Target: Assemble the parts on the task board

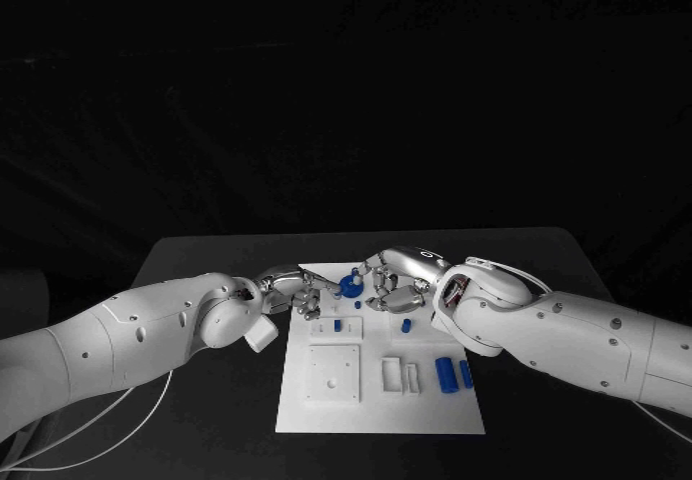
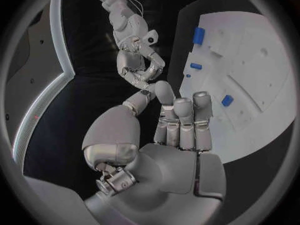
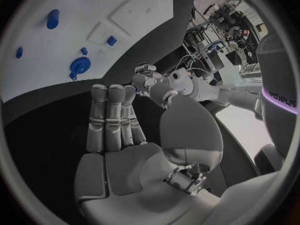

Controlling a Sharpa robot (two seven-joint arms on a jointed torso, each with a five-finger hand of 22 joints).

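The white task board (image 1: 378,405) lies in the middle of the black table. My left hand (image 1: 293,291) and my right hand (image 1: 392,281) face each other over the board's far end. A round blue part (image 1: 351,286) stands on the board between them; it is also in the right wrist view (image 3: 80,65). Neither hand holds it. In each wrist view the fingers (image 2: 182,120) (image 3: 112,115) are bent with nothing in them. Two small blue parts (image 1: 338,325) (image 1: 407,325) sit mid-board. Two blue cylinders (image 1: 444,374) (image 1: 464,373) lie side by side at the board's right.
White raised blocks (image 1: 333,373) (image 1: 392,375) sit on the near half of the board. A white cable (image 1: 87,425) trails under my left arm at the table's left. Bare black table surrounds the board (image 2: 250,85) (image 3: 75,40).
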